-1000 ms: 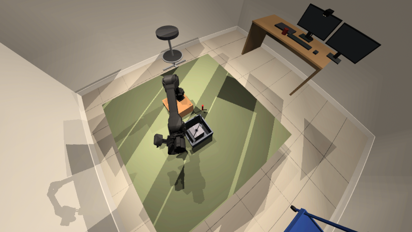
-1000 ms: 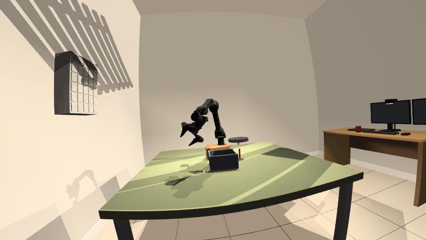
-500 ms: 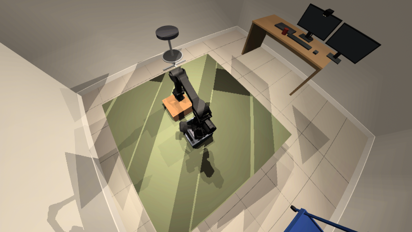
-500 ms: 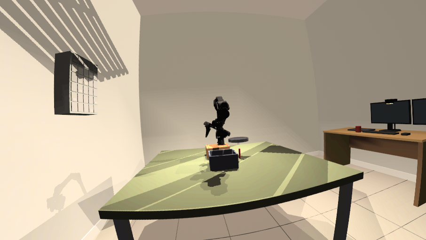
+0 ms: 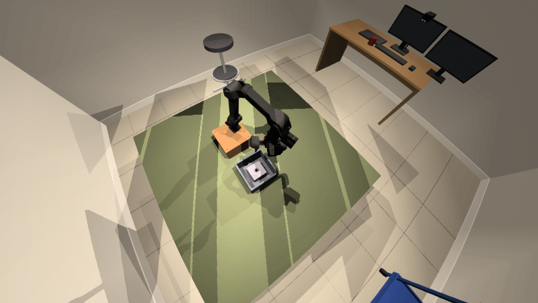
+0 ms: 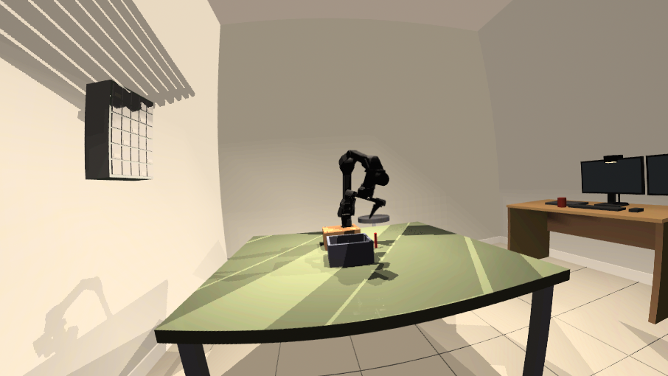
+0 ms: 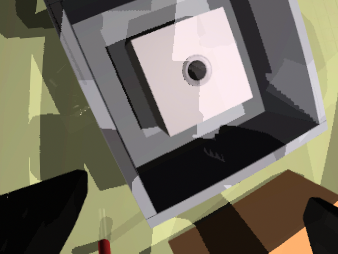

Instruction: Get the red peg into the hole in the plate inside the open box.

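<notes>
Red peg [image 5: 264,138] [image 6: 375,240] [image 7: 104,247]: upright beside open box [image 5: 273,176] [image 6: 350,252] [image 7: 145,202], ungrasped | gripper [image 5: 265,144] [image 6: 362,205] [image 7: 199,197]: spread, above peg's side of box | remaining: grasp, transfer, insertion

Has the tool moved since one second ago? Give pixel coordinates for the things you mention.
Yes. In the top view, the tool [image 5: 264,144] [image 6: 358,216] [image 7: 199,197] went from left of the box [image 5: 268,182] [image 6: 350,254] [image 7: 235,174] to its upper side in the picture.
</notes>
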`<state>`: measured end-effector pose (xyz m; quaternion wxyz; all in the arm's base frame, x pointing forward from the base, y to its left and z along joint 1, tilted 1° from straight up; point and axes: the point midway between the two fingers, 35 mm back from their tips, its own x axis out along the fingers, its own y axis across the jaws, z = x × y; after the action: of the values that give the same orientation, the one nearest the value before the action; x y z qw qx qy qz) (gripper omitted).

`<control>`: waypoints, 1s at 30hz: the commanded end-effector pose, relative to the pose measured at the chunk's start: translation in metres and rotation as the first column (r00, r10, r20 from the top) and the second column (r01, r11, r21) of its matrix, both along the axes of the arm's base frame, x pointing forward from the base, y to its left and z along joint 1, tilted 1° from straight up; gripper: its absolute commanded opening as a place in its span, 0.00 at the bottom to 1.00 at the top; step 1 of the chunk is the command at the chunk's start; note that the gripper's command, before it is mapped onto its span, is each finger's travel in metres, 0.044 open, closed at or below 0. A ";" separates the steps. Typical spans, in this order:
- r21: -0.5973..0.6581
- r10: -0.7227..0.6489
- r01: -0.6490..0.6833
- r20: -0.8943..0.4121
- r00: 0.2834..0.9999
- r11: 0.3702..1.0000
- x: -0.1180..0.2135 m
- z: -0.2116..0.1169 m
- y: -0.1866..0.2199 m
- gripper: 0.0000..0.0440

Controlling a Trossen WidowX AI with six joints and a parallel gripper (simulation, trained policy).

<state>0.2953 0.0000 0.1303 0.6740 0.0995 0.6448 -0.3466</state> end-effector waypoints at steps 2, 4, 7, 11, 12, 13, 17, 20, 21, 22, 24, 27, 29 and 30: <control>0.030 -0.038 0.040 -0.048 0.998 0.999 -0.027 -0.003 0.031 1.00; 0.037 -0.054 0.056 -0.067 0.996 0.998 -0.037 -0.005 0.042 1.00; 0.040 -0.076 0.080 -0.096 0.992 0.996 -0.052 -0.007 0.057 1.00; 0.034 -0.100 0.106 -0.131 0.986 0.994 -0.070 -0.012 0.073 1.00; 0.032 -0.105 0.111 -0.139 0.985 0.993 -0.074 -0.013 0.076 1.00; 0.029 -0.109 0.115 -0.147 0.983 0.993 -0.078 -0.015 0.079 1.00; 0.017 -0.120 0.124 -0.171 0.978 0.992 -0.091 -0.022 0.088 1.00; 0.008 -0.121 0.125 -0.184 0.975 0.992 -0.098 -0.028 0.093 1.00; 0.006 -0.121 0.124 -0.187 0.975 0.992 -0.100 -0.030 0.094 1.00; 0.004 -0.120 0.123 -0.190 0.974 0.992 -0.101 -0.032 0.095 1.00; 0.000 -0.116 0.118 -0.196 0.974 0.993 -0.104 -0.038 0.096 1.00; -0.003 -0.110 0.112 -0.203 0.973 0.994 -0.107 -0.047 0.098 1.00; -0.004 -0.106 0.108 -0.207 0.973 0.994 -0.108 -0.053 0.098 1.00; -0.003 -0.105 0.106 -0.208 0.972 0.994 -0.109 -0.057 0.099 1.00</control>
<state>0.1912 0.0983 0.0852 0.5896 0.1060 0.7026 -0.3842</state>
